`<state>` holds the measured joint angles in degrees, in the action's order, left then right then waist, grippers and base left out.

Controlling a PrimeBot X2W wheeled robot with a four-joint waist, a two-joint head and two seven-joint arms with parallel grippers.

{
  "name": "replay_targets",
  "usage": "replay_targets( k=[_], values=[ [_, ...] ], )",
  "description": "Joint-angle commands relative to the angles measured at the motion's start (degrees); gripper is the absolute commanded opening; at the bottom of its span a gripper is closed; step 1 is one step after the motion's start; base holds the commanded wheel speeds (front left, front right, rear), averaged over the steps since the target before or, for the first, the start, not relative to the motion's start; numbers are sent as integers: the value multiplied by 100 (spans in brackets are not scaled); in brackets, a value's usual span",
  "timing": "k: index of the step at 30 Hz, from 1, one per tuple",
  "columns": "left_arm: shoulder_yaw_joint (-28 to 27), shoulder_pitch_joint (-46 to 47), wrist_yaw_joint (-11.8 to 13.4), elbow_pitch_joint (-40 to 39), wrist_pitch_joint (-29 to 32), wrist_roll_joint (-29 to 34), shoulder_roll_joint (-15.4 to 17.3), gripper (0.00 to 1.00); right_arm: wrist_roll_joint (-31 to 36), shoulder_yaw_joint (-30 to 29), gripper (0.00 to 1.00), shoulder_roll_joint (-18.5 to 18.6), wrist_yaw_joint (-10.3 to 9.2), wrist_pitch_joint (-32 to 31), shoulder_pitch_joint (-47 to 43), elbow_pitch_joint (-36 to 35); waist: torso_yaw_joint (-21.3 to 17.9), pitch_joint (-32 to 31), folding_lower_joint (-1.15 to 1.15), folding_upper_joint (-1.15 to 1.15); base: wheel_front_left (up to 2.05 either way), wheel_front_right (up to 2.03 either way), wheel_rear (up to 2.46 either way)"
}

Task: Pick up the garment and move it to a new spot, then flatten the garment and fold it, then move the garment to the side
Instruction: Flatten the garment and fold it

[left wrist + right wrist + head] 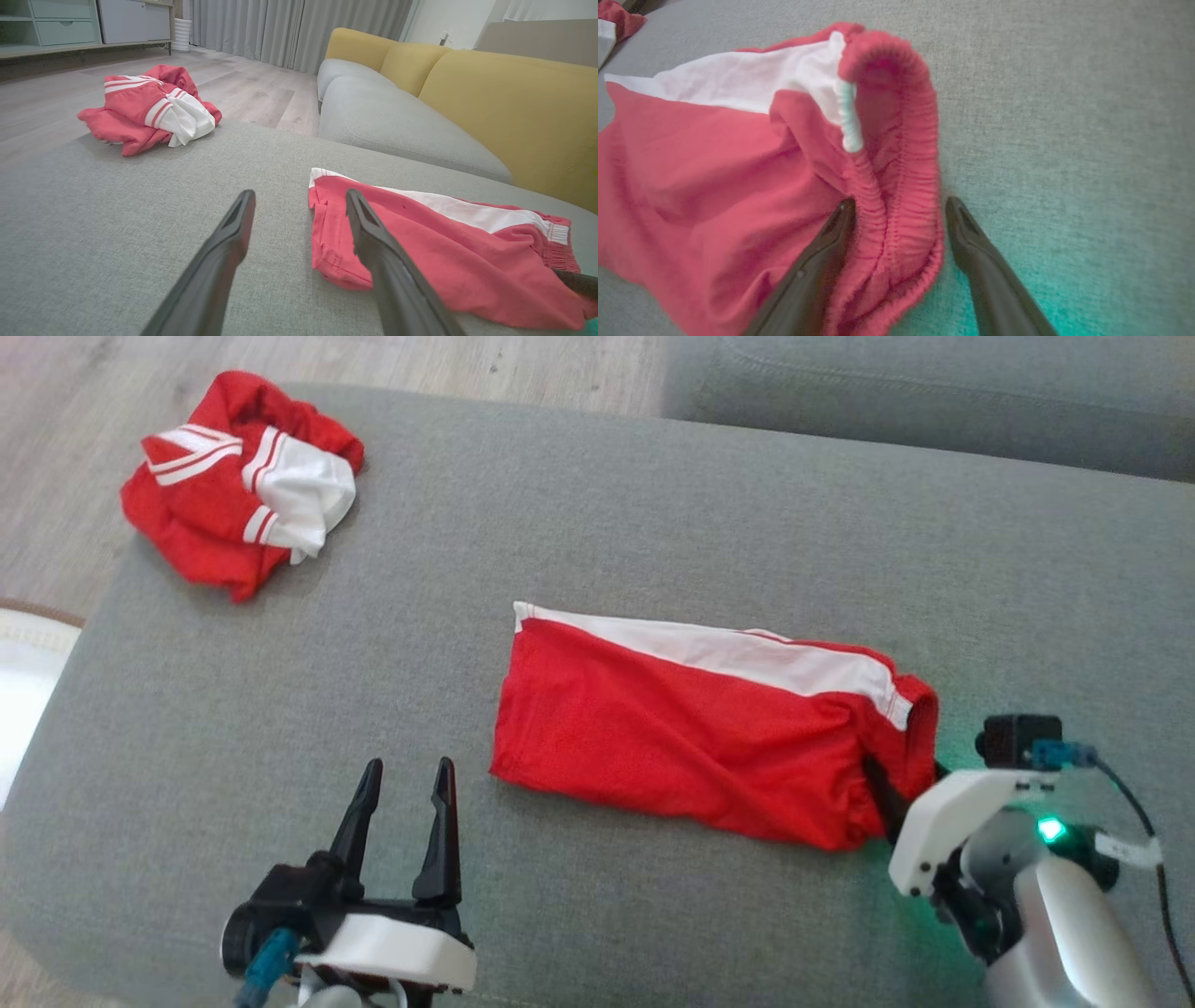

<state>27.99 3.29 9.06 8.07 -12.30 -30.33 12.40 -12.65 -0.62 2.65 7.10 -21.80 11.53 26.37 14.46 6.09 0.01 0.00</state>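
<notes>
We find the right gripper with its fingers apart, straddling the elastic waistband of the red shorts; nothing is clamped. The left gripper, likewise apart, hovers just short of the hem end. The shorts lie folded on the middle of the grey cushion. We judge the grasp should take every waistband layer, with both ends lifted level. A crumpled garment occupies the far left corner.

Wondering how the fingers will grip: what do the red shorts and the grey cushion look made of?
Red shorts: thin matte knit, probably synthetic; soft wrinkles, gathered elastic waistband. Grey cushion: matte woven upholstery; fine weave texture shows.
</notes>
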Motion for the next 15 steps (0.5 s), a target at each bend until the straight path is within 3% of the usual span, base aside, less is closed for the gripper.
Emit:
replay_targets(
  k=[1, 2, 5, 10, 15],
  values=[
    [-171, 272, 9, -129, -105, 3, 25, 100, -35, 185, 76, 22, 39, -109, 290, -91, 43, 55, -1, 0, 0, 0, 0],
    [-179, 276, 7, -116, -116, 2, 21, 100, -43, 206, 62, 22, 39, -160, 310, -70, 45, 67, -1, 0, 0, 0, 0],
    [-204, 278, 10, -84, -147, 1, 6, 100, -89, 207, 0, 22, 39, -261, 352, -86, 24, 88, -1, 0, 0, 0, 0],
    [-210, 271, 7, -35, -179, -2, -31, 100, -239, 107, 0, 75, 39, -441, 415, -300, -114, 97, -1, 0, 0, 0, 0],
    [-180, 296, -6, 19, -198, 3, -92, 100, -528, -52, 0, 481, 39, -839, 404, -742, -312, 85, -1, 0, 0, 0, 0]
  ],
)
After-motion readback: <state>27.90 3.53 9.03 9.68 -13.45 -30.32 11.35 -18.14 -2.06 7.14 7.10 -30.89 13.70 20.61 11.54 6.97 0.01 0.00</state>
